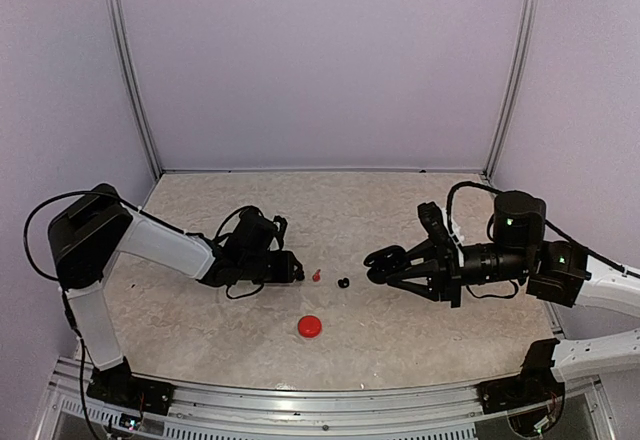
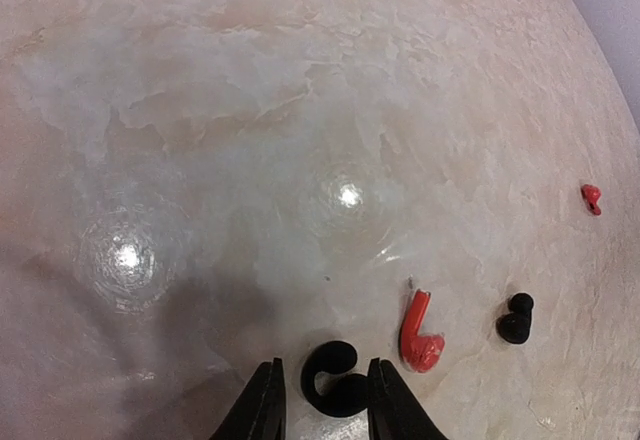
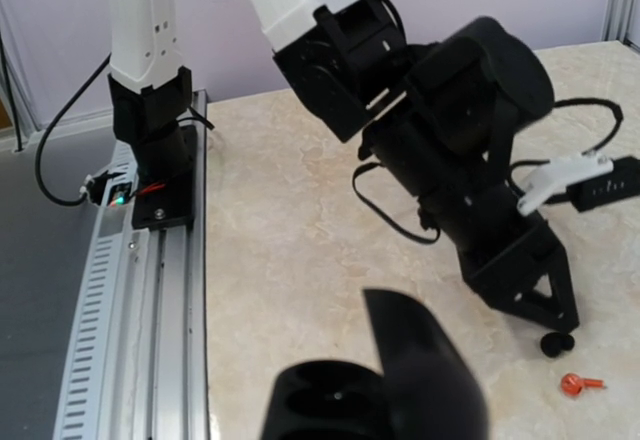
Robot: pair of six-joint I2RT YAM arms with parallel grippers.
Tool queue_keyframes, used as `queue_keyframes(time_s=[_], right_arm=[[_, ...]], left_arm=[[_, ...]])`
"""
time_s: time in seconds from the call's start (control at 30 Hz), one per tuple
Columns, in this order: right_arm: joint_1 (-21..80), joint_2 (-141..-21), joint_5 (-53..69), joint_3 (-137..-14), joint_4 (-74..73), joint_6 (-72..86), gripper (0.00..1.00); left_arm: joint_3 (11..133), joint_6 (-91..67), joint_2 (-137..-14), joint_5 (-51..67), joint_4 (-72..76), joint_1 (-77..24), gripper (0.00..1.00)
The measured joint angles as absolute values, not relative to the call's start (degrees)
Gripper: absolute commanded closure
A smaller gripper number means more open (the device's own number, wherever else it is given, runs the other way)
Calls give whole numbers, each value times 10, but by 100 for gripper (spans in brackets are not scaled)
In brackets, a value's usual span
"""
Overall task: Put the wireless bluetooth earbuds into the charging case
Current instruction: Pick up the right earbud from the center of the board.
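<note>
marble table [image 1: 200, 320], wrist-only earbud [image 2: 345, 398] just ahead of left tool [image 2: 324, 368]

We find nothing that we can read in any view. The charging case [image 3: 400, 390], the red earbud [image 3: 572, 385] and the black arm housing [image 3: 470, 100] carry no lettering that we can make out. The desk [image 1: 420, 320] and the metal rail [image 3: 120, 300] show no label or number either.

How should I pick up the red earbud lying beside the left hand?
I'd pinch the red earbud across its bulbous head, straight from above: it lies flat on the table, and the thin stem gives little to hold.
</note>
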State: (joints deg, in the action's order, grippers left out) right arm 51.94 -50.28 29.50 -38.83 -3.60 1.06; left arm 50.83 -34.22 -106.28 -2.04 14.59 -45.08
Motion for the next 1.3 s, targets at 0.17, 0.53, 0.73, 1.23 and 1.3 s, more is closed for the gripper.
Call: queue_keyframes(time_s=[0.17,0.53,0.73,1.23,1.3], right_arm=[[519,-496,293,-388,-36,10,100],[519,-495,293,-388,-37,10,100],[519,-495,293,-388,-37,10,100],[519,-495,291,-388,-51,10,100],[519,-495,290,-388,-52,10,100]], left_arm=[[520,-343,-1075,-35,130,-466,71],[510,-345,-1063,-69,122,-470,71],[510,-345,-1058,-78,121,-470,71],[561,-343,-1106,-71,105,-488,77],[565,-343,-1108,-69,104,-490,79]])
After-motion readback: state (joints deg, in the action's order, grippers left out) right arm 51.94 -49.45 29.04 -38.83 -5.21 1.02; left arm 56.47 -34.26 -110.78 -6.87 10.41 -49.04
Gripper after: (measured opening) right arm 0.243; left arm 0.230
